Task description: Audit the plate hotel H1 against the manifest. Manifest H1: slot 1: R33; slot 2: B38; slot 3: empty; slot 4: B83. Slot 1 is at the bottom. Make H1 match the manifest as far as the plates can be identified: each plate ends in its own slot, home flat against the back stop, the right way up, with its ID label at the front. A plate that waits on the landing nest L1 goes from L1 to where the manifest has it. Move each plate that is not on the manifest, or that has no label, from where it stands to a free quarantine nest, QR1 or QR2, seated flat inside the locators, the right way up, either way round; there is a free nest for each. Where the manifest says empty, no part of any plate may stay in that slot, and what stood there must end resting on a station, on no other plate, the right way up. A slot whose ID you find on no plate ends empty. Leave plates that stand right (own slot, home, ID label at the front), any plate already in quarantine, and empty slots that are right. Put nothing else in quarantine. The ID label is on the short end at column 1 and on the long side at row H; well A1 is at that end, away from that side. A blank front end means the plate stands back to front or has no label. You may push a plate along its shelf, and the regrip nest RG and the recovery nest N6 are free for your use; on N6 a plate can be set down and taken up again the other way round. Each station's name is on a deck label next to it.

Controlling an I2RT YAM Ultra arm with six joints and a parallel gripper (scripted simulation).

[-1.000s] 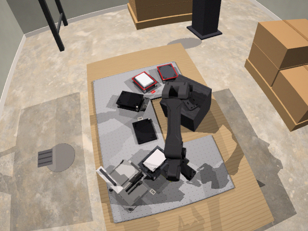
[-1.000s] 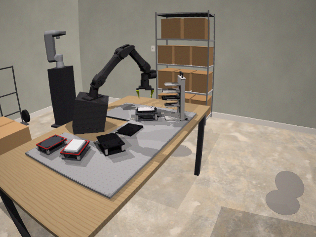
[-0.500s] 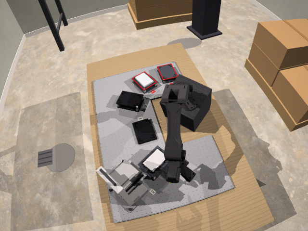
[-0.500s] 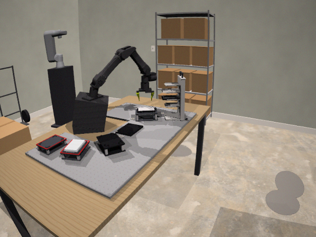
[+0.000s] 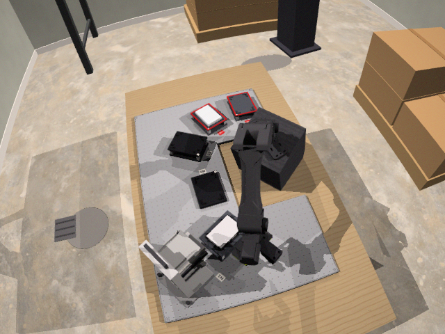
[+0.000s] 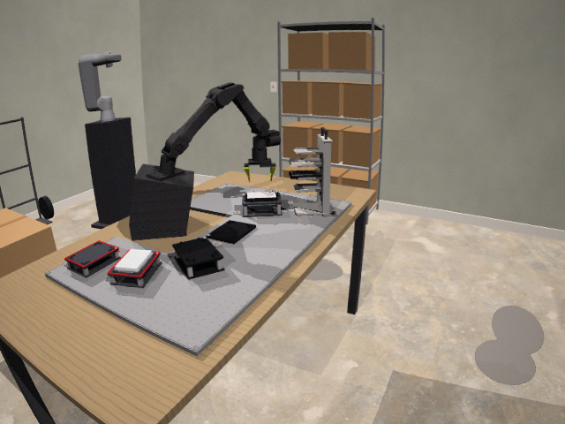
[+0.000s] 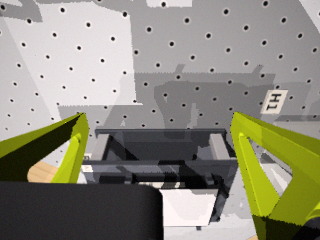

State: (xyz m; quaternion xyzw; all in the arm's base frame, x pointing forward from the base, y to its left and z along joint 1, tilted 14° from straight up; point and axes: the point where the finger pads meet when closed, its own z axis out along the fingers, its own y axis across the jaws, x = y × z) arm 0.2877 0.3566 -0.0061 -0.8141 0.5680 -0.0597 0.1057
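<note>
My gripper (image 6: 259, 178) (image 7: 159, 120) is open and empty. It hangs a short way above the landing nest (image 6: 260, 210) (image 7: 160, 134), next to the plate hotel H1 (image 5: 179, 257) (image 6: 323, 173). A white plate (image 5: 222, 232) (image 6: 260, 195) (image 7: 189, 206) lies flat on that nest, below and slightly behind my fingers. The hotel's shelves hold light plates and a black plate (image 6: 302, 173). The H1 deck label (image 5: 220, 276) (image 7: 274, 101) lies on the deck beyond the nest.
Two red-framed nests stand at the far end: one holds a white plate (image 5: 208, 115) (image 6: 133, 260), the other (image 5: 241, 103) (image 6: 91, 253) has a dark top. A black raised nest (image 5: 188, 143) (image 6: 198, 253) and a flat black pad (image 5: 208, 188) (image 6: 231, 230) lie between. The arm's base box (image 5: 284, 158) stands beside them.
</note>
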